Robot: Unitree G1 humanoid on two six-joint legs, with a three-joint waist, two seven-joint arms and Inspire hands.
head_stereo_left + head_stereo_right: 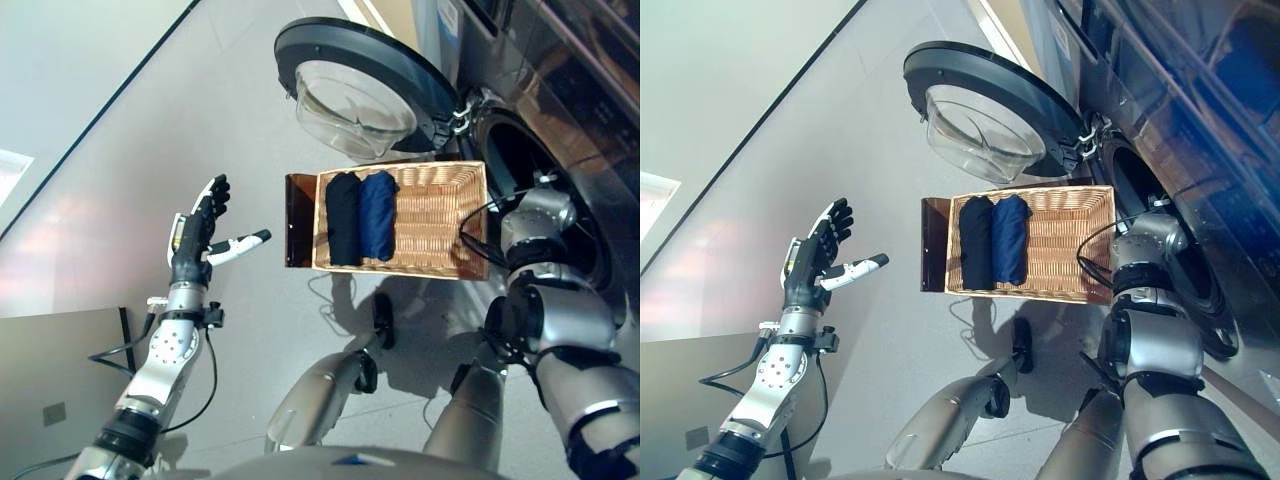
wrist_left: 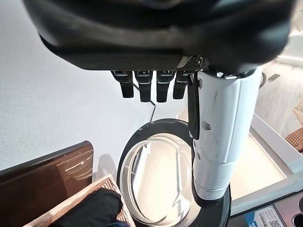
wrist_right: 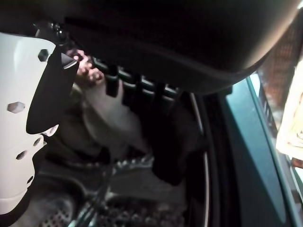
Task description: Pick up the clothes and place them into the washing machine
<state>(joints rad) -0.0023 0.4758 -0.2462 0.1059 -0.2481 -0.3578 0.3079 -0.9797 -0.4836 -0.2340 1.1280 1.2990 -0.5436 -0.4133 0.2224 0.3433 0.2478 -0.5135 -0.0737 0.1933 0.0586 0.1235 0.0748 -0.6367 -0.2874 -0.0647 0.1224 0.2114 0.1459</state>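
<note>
A: Start big. Washing machine [image 1: 560, 120] fills the far right, its round door [image 1: 365, 95] swung wide open toward the basket side. Wicker basket [image 1: 440, 220] sits on a brown stand just beside the drum opening, below the door.

B: Clothes?

A: Two folded pieces still in the basket, at the end away from the machine: a black garment [image 1: 342, 218] and a navy garment [image 1: 378, 215] touching side by side. The brown stand's top sticks out from under that same end of the basket.

B: My hands?

A: Left hand [image 1: 200, 235] is raised in the air well apart from the basket, on the side away from the machine, fingers straight and spread, white-covered thumb out, holding nothing. Right arm reaches into the drum opening; the right hand [image 3: 137, 87] only shows in its wrist view, inside the dark drum.

B: Is it holding anything?

A: No. Fingers hang over a pale bundle of cloth [image 3: 113, 113] lying in the drum.

B: Any writing?

A: A small label at the edge of the left wrist view, too small to read. Machine's top is cut off.
</note>
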